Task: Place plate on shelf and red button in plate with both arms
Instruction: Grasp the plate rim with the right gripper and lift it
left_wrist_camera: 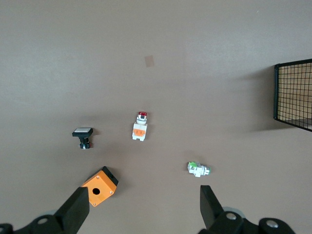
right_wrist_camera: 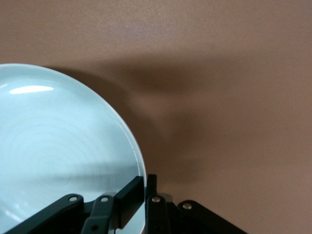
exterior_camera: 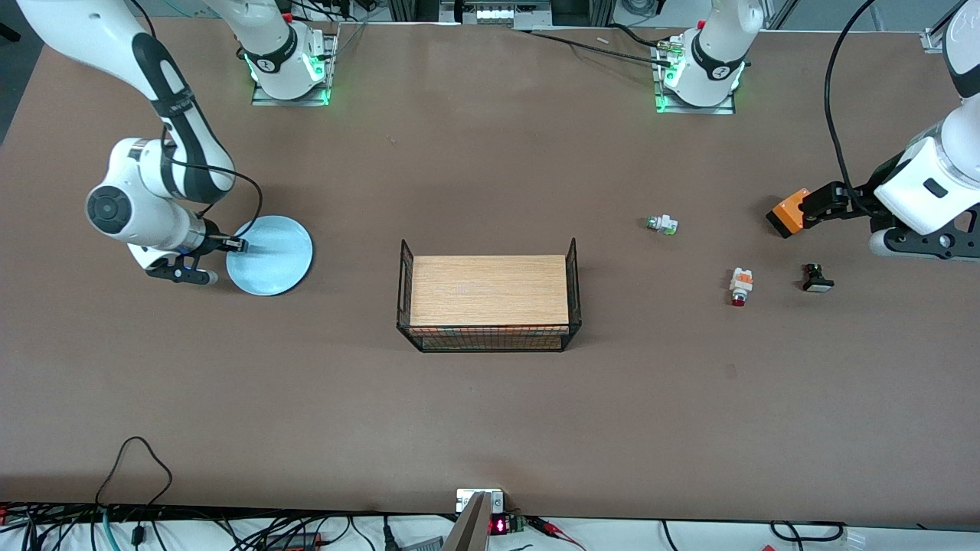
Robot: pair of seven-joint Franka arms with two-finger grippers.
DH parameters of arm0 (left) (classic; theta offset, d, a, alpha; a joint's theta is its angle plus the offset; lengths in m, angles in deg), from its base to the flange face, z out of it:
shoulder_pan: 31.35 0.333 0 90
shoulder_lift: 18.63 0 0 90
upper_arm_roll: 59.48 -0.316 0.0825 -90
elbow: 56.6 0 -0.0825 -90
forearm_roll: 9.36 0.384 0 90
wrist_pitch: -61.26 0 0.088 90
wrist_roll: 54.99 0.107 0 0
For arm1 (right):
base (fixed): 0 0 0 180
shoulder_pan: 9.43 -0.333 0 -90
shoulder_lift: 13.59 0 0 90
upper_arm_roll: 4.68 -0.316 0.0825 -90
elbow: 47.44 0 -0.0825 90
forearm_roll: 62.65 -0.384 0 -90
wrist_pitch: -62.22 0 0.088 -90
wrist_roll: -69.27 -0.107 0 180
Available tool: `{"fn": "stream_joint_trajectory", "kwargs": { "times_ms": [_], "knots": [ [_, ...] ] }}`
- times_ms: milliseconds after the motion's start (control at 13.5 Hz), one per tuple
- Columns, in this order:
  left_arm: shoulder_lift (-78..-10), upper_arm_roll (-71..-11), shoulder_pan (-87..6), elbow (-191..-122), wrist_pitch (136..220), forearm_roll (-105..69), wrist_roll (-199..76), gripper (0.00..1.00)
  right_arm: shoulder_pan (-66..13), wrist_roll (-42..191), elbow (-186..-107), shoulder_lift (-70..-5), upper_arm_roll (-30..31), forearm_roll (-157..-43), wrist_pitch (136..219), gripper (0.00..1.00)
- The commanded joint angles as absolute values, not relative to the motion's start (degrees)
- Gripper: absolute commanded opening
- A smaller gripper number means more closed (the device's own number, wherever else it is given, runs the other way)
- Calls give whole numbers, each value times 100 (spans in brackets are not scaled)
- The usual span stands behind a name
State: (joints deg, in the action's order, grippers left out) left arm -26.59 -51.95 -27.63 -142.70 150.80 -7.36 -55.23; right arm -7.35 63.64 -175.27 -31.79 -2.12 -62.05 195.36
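Table (exterior_camera: 490, 428) brown, matte | right pincer (right_wrist_camera: 145, 187) seemingly clamps plate (exterior_camera: 269, 255) rim | left pincer (left_wrist_camera: 144, 207) wide

You see a pale-blue plate (exterior_camera: 272, 255) on the brown table (exterior_camera: 490, 398), a red button (exterior_camera: 740, 286) in white with orange and a red tip, a black wire basket (exterior_camera: 488, 306) around light wood, and an orange box (exterior_camera: 789, 213).
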Motion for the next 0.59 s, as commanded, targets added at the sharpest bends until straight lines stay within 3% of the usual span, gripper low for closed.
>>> {"fn": "stream_joint_trajectory", "kwargs": {
  "times_ms": [0,222,519],
  "knots": [
    [-2513,-5218,-2784,-14414,15117,-743,-5403,100,-750,6312,-17270,-2740,-249,-6440,18636,0],
    [-2513,-5218,-2784,-14414,15117,-743,-5403,100,-890,6295,-16831,-2300,-249,-6475,17792,0],
    [-2513,-5209,-2784,-14414,15117,-743,-5403,100,-934,6295,-15637,-2220,-248,-7195,16359,0]
  ]
}}
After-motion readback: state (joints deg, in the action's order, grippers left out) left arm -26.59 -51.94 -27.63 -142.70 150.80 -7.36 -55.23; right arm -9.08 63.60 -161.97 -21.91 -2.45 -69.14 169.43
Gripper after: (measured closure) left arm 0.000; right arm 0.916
